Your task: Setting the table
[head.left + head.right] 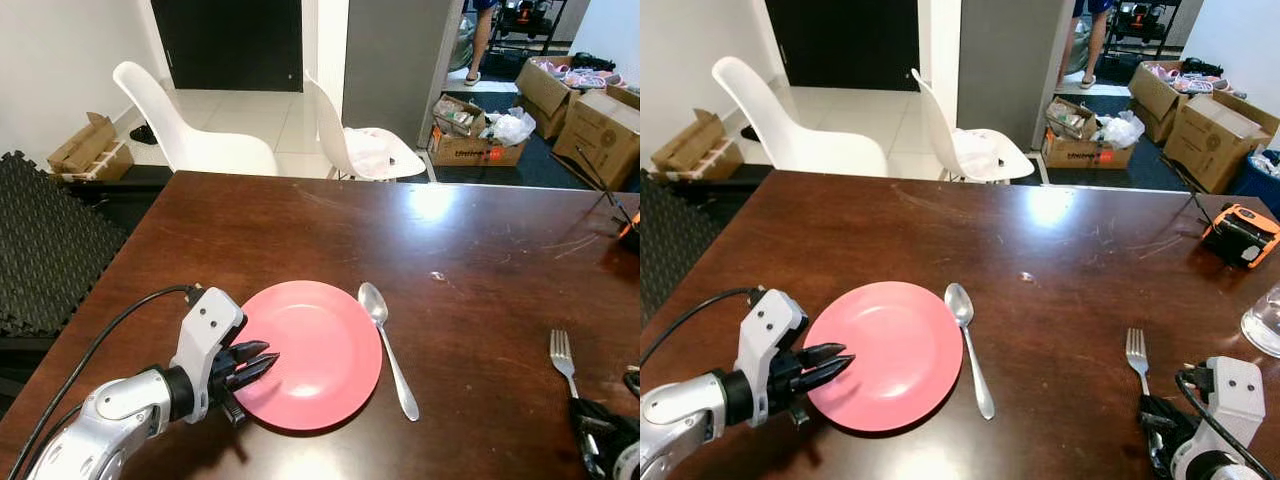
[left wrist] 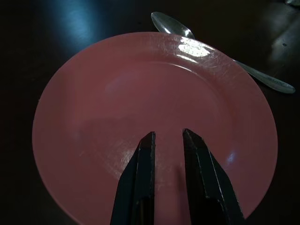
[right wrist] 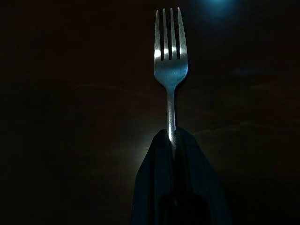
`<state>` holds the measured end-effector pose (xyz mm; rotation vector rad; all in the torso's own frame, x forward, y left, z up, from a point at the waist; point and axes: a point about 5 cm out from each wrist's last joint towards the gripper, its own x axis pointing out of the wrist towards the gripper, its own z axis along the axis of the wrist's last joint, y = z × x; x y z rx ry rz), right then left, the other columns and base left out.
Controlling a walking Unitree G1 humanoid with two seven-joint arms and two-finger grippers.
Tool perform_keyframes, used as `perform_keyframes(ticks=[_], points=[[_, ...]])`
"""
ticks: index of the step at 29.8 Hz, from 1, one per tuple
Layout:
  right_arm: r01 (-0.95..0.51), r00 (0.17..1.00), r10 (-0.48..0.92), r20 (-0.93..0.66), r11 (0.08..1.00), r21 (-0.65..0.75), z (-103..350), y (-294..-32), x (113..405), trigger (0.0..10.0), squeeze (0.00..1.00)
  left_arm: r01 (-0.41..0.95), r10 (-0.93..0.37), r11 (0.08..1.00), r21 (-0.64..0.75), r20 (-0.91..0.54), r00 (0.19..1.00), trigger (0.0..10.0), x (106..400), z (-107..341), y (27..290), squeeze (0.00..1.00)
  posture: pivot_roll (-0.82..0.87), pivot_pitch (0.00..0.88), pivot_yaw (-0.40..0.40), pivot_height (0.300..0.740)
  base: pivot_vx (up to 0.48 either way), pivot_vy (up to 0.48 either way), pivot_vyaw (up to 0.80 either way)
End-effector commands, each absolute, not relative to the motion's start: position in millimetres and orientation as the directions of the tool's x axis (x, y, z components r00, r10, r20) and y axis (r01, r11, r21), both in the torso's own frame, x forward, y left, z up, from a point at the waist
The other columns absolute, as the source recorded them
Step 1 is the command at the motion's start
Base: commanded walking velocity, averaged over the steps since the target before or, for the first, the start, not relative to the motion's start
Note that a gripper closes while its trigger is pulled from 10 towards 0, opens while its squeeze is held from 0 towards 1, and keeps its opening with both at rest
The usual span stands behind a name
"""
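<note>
Right claw point(image 1: 1155, 425) clamps fork point(image 1: 1137, 358); left claw point(image 1: 262, 364), parted, overhangs plate point(image 1: 320, 350) beside spoon point(image 1: 388, 345).

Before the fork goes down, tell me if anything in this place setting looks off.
Nothing is spilled or broken. One oddity: the spoon lies close beside the pink plate on its right, angled rather than square to the table edge. The right gripper holds the fork far off to the right.
</note>
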<state>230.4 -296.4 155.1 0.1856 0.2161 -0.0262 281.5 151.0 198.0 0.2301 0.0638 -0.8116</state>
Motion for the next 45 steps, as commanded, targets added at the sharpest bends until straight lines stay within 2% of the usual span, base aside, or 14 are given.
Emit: perform_keyframes(ticks=[1, 5, 8, 20, 26, 37, 45], points=[[-0.026, 0.969, 0.066, -0.239, 0.985, 0.168, 149, -282, 232, 10.0, 0.00, 0.727, -0.708, 0.666, 0.166, -0.165, 0.687, 10.0, 281, 191, 151, 0.00, -0.03, 0.260, 0.141, 0.740, 0.000, 0.000, 0.00], [-0.124, 0.974, 0.145, -0.172, 0.984, 0.124, 165, -266, 240, 10.0, 0.00, 0.725, -0.707, 0.668, 0.166, -0.161, 0.689, 10.0, 283, 191, 150, 0.00, -0.03, 0.256, 0.144, 0.740, 0.000, 0.000, 0.00], [-0.212, 0.960, 0.225, -0.168, 0.973, 0.092, 170, -242, 252, 10.0, 0.00, 0.721, -0.708, 0.672, 0.169, -0.140, 0.692, 10.0, 287, 194, 146, 0.00, -0.03, 0.252, 0.143, 0.740, 0.000, 0.000, 0.00], [-0.256, 0.943, 0.268, -0.197, 0.963, 0.081, 149, -212, 283, 10.0, 0.00, 0.718, -0.709, 0.675, 0.168, -0.119, 0.695, 10.0, 289, 197, 142, 0.00, -0.01, 0.248, 0.142, 0.740, 0.000, 0.000, 0.00], [-0.234, 0.958, 0.247, -0.144, 0.967, 0.100, 154, -195, 312, 10.0, 0.00, 0.720, -0.712, 0.674, 0.168, -0.111, 0.693, 10.0, 289, 199, 140, 0.00, 0.00, 0.247, 0.137, 0.740, 0.000, 0.000, 0.00], [-0.280, 0.944, 0.295, -0.148, 0.953, 0.115, 150, -176, 310, 10.0, 0.00, 0.715, -0.707, 0.679, 0.168, -0.114, 0.698, 10.0, 286, 198, 142, 0.00, 0.00, 0.256, 0.123, 0.740, 0.000, 0.000, 0.00], [-0.199, 0.961, 0.216, -0.173, 0.974, 0.107, 145, -174, 291, 10.0, 0.00, 0.723, -0.714, 0.672, 0.161, -0.119, 0.690, 10.0, 285, 197, 140, 0.00, -0.01, 0.264, 0.124, 0.740, 0.000, 0.000, 0.00]])
